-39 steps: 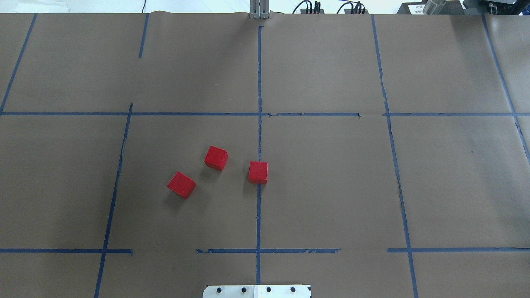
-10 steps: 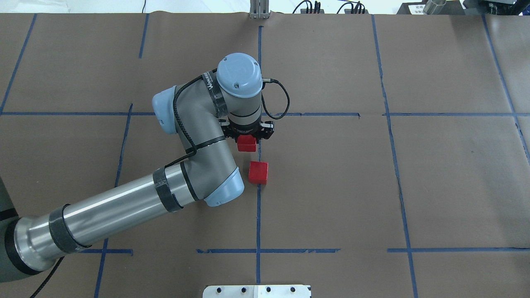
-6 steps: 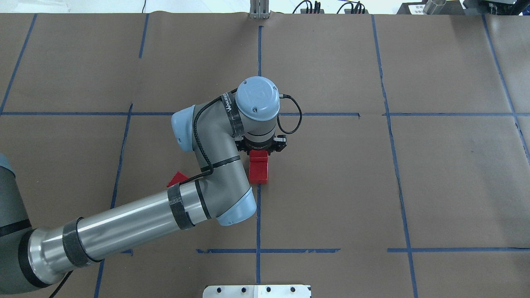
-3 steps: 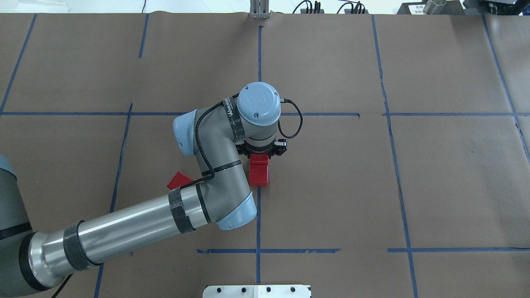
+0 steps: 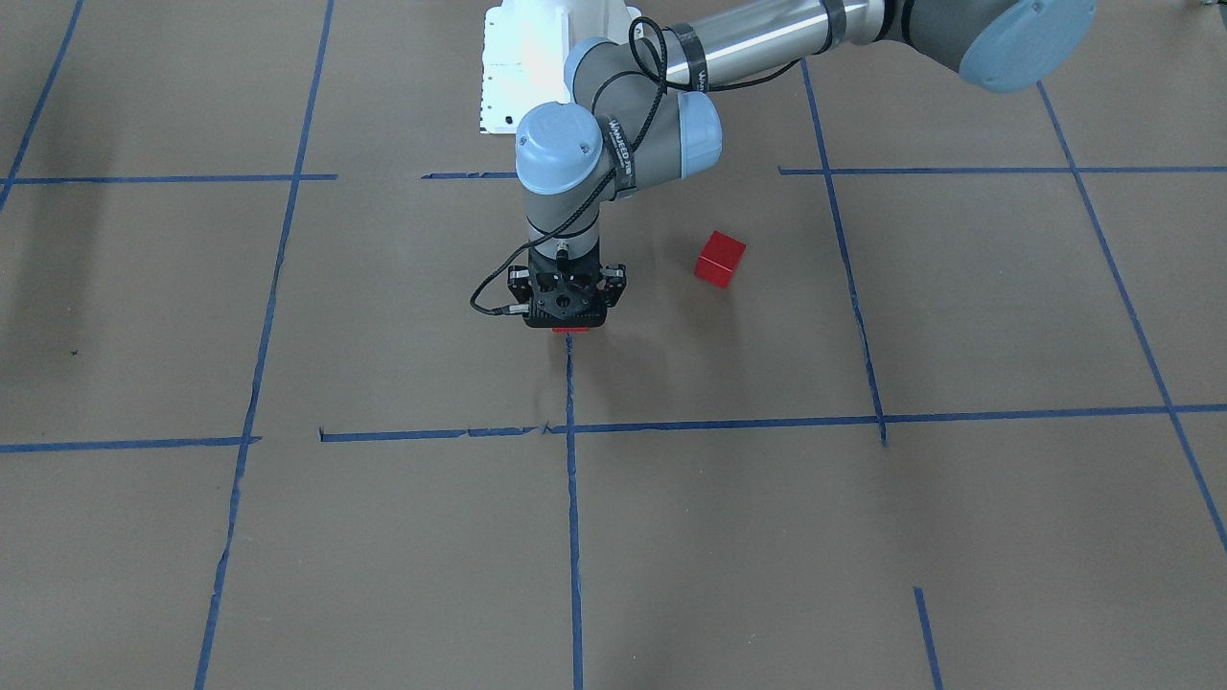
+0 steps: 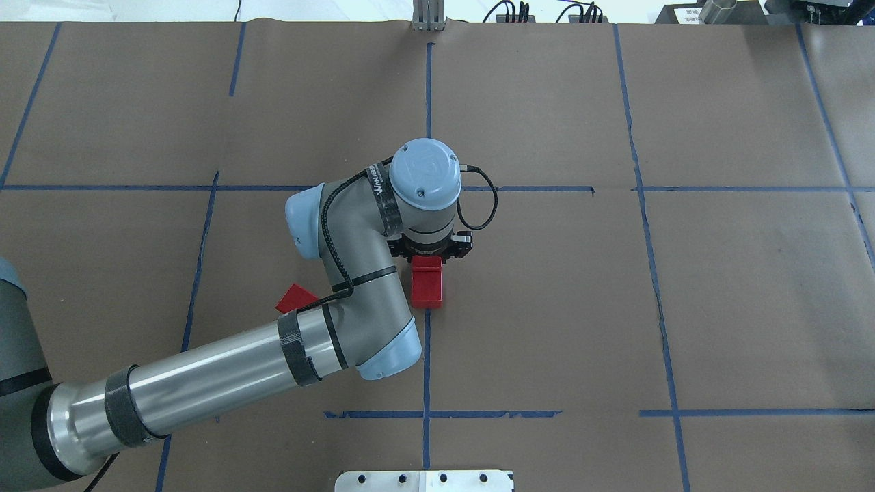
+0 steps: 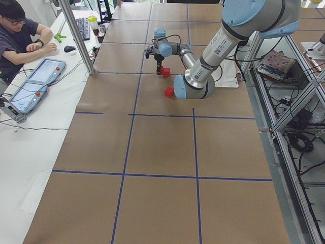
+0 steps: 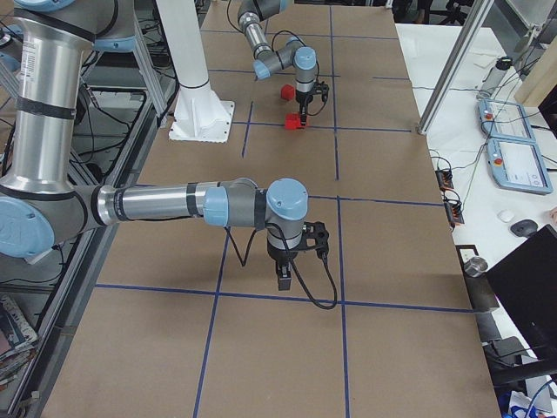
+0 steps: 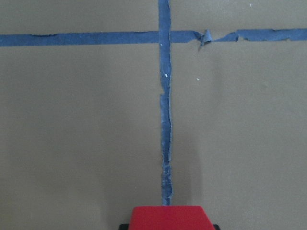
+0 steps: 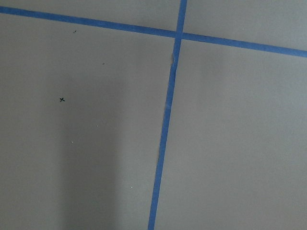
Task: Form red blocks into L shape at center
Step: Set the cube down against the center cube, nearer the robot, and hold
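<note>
My left gripper [image 6: 428,258] is shut on a red block [image 6: 428,262], which fills the bottom edge of the left wrist view [image 9: 168,218]. It holds this block low, against the far side of a second red block [image 6: 426,290] that sits on the centre tape line. The third red block [image 6: 292,296] lies to the left, half hidden under my left forearm, and is in plain sight in the front view [image 5: 719,259]. There the left gripper [image 5: 567,326] hides the other two blocks but for a red sliver. My right gripper [image 8: 284,279] hangs over bare paper far to the right; I cannot tell whether it is open.
Brown paper with a grid of blue tape lines [image 6: 428,355] covers the table. The robot's white base plate [image 6: 424,480] sits at the near edge. An operator [image 7: 20,35] sits at a side desk beyond the table's far edge.
The left arm came in, took the middle block and carried it right to the far side of the centre block. Over the last half second it has barely moved.
</note>
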Controlling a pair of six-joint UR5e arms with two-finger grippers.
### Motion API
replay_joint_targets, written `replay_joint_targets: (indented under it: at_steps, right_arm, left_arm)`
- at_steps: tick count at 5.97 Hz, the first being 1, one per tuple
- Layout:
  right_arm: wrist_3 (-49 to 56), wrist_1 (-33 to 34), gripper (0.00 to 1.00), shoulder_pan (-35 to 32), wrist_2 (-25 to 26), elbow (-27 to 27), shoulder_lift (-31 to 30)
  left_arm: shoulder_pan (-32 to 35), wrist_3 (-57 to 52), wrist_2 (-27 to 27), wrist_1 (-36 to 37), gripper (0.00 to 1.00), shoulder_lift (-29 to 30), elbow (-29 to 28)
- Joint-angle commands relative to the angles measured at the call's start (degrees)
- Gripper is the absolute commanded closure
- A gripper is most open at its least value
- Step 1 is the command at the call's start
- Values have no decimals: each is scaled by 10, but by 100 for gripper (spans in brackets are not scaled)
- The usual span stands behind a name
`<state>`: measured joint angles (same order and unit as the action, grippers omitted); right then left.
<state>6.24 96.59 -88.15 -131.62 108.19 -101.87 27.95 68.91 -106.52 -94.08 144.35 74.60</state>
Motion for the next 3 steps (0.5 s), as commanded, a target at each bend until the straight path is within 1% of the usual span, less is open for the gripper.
replay_joint_targets:
  at_steps: [1,3]
  right_arm:
    - [0,0,0,0,0,0,0]
    - [0,0,0,0,0,-1,0]
  left_arm:
    - [-1,0,0,-6,92,0,-2]
    - [-1,-1,1,-18,92,-3,-9]
